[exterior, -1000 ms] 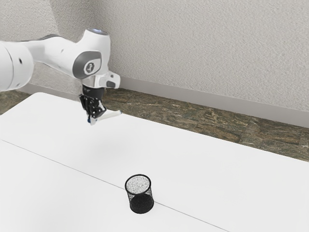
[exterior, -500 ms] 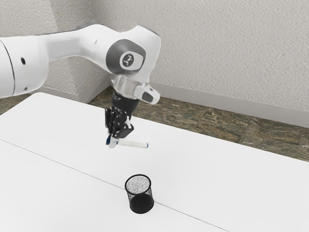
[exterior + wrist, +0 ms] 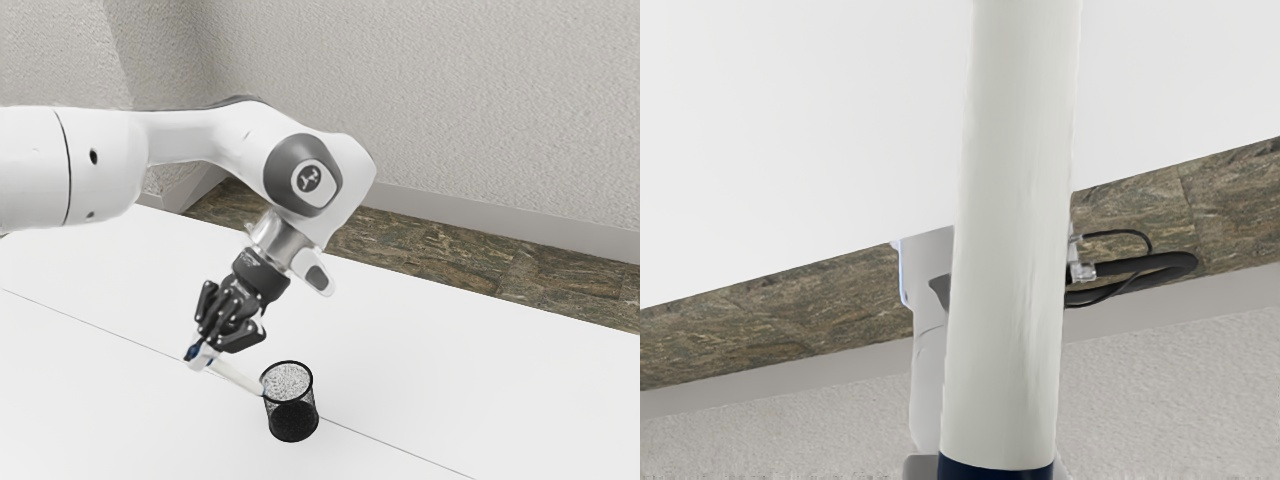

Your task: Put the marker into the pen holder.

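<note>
Exterior view: we have the gripper [image 3: 207, 346] closed on the marker [image 3: 236, 376], fingers on it near its dark blue end. Marker sits across the fingertips, the blue end right at them, and the long pale barrel sticks out from them toward the exterior view's right, sloping down. Its far end is right at the rim of the pen holder [image 3: 293, 421], on the side facing the gripper; we can't tell if the two touch. Marker isn't standing in the holder; it's held tilted above the white table [image 3: 450, 370]. Looks: slim, straight, off-white barrel, dark blue part at the gripped end with a bit of white beside it. Wrist view agrees: smooth, plain, pale grey-white barrel, large and close to the camera, with a navy band at one end. Pen holder is a black mesh cup, round, upright on the table, dark toward the base. Behind the marker in the wrist view we get a white arm part [image 3: 930, 350], black cable [image 3: 1140, 266], brown stone-look floor [image 3: 770, 325] and a light textured wall [image 3: 1180, 385].
</note>
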Motion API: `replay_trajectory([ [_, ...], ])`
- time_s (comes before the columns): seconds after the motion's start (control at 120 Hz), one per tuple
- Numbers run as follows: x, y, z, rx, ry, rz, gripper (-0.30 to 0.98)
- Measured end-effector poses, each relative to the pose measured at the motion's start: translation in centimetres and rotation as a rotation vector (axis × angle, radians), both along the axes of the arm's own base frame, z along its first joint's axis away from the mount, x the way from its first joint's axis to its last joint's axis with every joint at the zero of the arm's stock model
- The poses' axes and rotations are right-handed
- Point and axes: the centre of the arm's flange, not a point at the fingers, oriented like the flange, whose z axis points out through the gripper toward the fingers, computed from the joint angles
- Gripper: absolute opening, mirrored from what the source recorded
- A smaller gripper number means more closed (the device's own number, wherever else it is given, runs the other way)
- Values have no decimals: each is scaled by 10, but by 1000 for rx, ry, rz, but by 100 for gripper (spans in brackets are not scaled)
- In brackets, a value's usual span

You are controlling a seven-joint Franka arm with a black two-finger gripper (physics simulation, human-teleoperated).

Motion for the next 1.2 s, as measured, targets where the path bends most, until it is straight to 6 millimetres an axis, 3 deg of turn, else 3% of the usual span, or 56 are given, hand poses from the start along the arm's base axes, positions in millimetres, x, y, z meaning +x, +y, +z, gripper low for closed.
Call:
replay_trajectory([
  [0.233,39,-1,-9,41,-29,36,-10],
  [0.35,57,5,-27,71,-24,56,-10],
  [0.917,86,-8,-104,116,-42,48,-10],
  [1.133,88,-14,-110,103,-64,53,34],
  [1.167,90,-12,-103,94,-83,58,39],
  [1.2,95,-9,-81,74,-135,65,43],
])
